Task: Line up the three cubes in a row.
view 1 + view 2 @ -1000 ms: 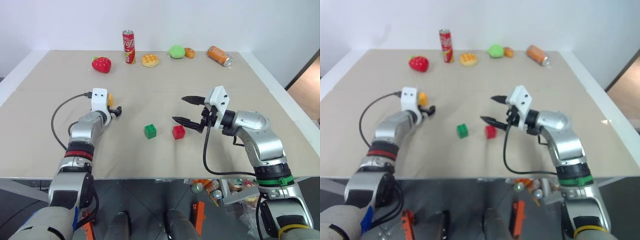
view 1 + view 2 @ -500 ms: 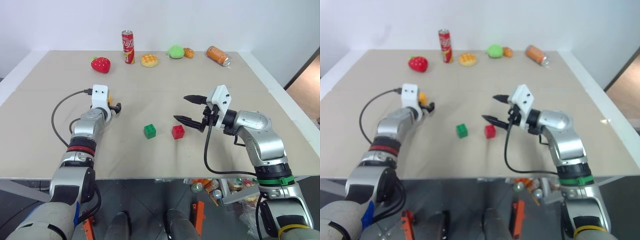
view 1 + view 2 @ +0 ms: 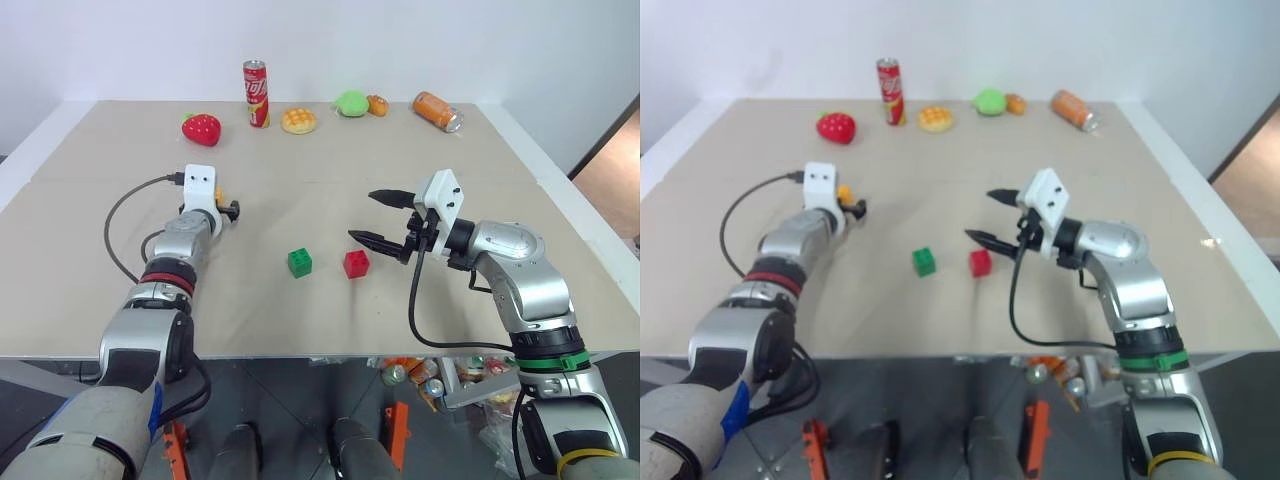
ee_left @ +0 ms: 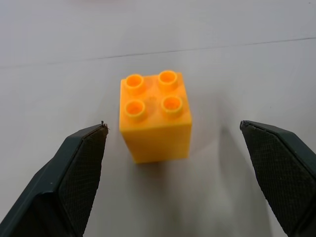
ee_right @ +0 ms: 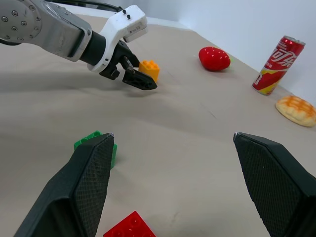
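A yellow-orange cube [image 4: 154, 116] stands studs up on the table, partly between the fingertips of my open left gripper [image 4: 173, 126], with a gap on each side. The same cube [image 3: 221, 197] and left gripper [image 3: 229, 210] lie at the table's left. The green cube [image 3: 300, 262] and the red cube [image 3: 356, 263] sit side by side near the table's middle, a small gap between them. My right gripper [image 3: 361, 216] hovers open and empty just beyond the red cube, pointing left. In the right wrist view the green cube [image 5: 96, 143] and red cube [image 5: 131, 228] sit low between its fingers.
Along the far edge stand a red strawberry toy [image 3: 202, 128], an upright red can [image 3: 257, 93], a bun [image 3: 299, 121], a green toy [image 3: 352, 102] and a lying orange can [image 3: 439, 111]. The table's front edge [image 3: 320, 352] runs near my arms.
My left gripper has crept forward along the table, closer around the yellow-orange cube. The right arm and the other two cubes have not moved.
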Motion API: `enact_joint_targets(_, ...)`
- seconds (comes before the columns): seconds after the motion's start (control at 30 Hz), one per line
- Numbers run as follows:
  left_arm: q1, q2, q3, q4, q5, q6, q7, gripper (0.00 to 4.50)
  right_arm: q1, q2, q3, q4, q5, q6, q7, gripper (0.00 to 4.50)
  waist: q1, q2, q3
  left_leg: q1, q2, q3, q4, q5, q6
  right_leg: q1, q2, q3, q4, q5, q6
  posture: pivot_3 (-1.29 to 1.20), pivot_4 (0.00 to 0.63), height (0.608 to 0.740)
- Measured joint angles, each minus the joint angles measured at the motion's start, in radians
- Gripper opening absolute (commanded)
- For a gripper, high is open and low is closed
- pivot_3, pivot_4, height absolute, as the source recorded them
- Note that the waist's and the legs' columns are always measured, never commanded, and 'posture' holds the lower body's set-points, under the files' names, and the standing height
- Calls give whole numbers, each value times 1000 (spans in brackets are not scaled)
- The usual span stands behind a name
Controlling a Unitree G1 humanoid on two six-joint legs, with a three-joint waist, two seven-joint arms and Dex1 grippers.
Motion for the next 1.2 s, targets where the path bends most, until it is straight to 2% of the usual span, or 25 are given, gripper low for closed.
enact_joint_targets(0.03,-1,-2,0,9,2,-5,0,4469,0,0,0,0,0,0,0,4029,0,0,0,0,0,0,0,0,0,0,0,0,0,0,0,0,150,740)
enact_joint_targets(0.07,-2,-4,0,28,7,-15,0,4063,0,0,0,0,-1,0,-2,4029,0,0,0,0,0,0,0,0,0,0,0,0,0,0,0,0,150,740)
enact_joint_targets(0.13,-2,-8,-1,45,12,-21,0,3672,0,-1,0,0,-1,0,-3,4029,0,0,0,0,0,0,0,0,0,0,0,0,0,0,0,0,150,740)
enact_joint_targets(0.27,-5,-9,5,61,15,-32,13,2222,3,-7,-1,0,-2,0,-7,4029,0,0,0,0,0,0,0,0,0,0,0,0,0,0,0,0,150,740)
enact_joint_targets(0.37,-6,-8,13,71,15,-41,21,1305,8,-14,-3,3,-3,0,-13,4029,0,0,0,0,0,0,0,0,0,0,0,0,0,0,0,0,150,740)
enact_joint_targets(0.67,-12,2,2,85,37,-64,19,1247,9,-14,-3,19,-21,-9,-20,4029,0,0,0,0,0,0,0,0,0,0,0,0,0,0,0,0,150,740)
enact_joint_targets(0.8,-8,18,-22,68,59,-172,-62,1247,9,-15,-3,20,-22,-10,-20,4029,0,0,0,0,0,0,0,1,-1,0,0,0,0,0,0,0,150,740)
enact_joint_targets(0.93,-2,40,-35,-9,45,-277,-244,1247,10,-15,-3,21,-22,-11,-18,4029,0,0,0,0,0,0,-1,1,-2,0,0,0,0,0,0,0,150,740)
enact_joint_targets(1.1,155,164,-36,-172,-81,-304,-799,1247,26,-40,-9,21,-22,-10,-15,4029,-14,0,0,1,1,0,-4,1,-2,-2,0,0,0,-1,-2,0,150,740)
enact_joint_targets(1.2,235,227,-54,-247,-119,-310,-1023,1247,30,-50,-18,21,-20,-9,-13,4029,-10,0,0,0,1,0,-3,1,-2,-1,0,-1,1,-1,-3,0,150,740)
